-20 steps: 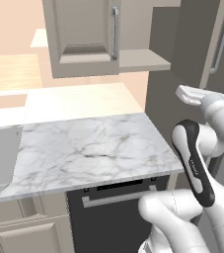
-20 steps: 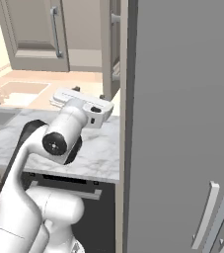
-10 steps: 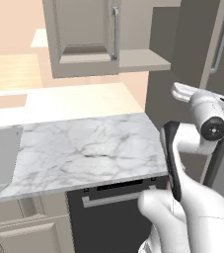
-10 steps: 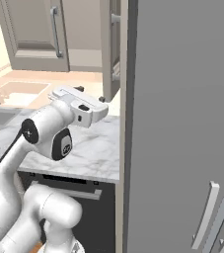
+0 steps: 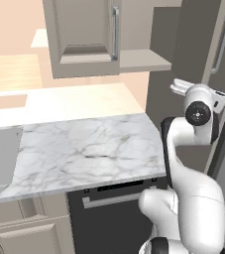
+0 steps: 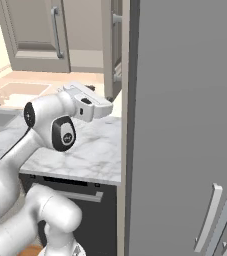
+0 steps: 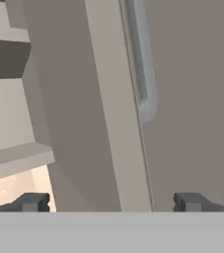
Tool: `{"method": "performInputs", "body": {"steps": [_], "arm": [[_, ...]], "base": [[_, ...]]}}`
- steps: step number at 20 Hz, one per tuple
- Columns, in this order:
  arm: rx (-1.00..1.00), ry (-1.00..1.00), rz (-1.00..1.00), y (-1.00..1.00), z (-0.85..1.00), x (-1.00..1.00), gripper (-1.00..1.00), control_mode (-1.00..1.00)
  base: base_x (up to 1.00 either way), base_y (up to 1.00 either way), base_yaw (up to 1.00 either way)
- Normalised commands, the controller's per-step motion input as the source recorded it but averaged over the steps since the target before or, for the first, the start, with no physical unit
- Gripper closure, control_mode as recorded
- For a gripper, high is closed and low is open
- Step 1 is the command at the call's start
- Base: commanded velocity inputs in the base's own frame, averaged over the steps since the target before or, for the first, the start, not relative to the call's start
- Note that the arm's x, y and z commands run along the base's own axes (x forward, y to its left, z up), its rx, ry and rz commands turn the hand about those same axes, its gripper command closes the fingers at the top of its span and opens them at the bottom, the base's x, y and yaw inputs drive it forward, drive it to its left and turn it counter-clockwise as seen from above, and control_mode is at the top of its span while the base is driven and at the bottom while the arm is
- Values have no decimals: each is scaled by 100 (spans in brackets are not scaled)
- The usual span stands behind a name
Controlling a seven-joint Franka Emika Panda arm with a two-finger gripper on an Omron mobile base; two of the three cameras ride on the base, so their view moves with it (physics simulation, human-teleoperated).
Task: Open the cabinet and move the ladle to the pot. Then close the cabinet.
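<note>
Beside open cabinet point(image 5: 84, 34) door edge | end effector point(image 7: 111, 201) spread | empty-handed

The arm rose from the base, its elbow bent sharply and the forearm folded back to about twelve o'clock. The hand was level. The gripper point(image 7: 111, 201) had its fingertips point(image 7: 34, 201) spread wide apart, with nothing between them.

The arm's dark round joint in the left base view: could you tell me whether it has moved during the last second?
Yes: the joint has risen, farther above the marble counter.
</note>
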Motion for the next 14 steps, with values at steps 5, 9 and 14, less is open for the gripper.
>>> {"method": "performInputs", "body": {"steps": [5, 9, 14], "arm": [[-1, 3, -5, -15, 0, 31, -100, -100], [-1, 0, 0, -20, 0, 31, -100, -100], [-1, 0, 0, -21, -6, 31, -100, -100]], "base": [[0, 0, 0], [0, 0, 0], [0, 0, 0]]}}
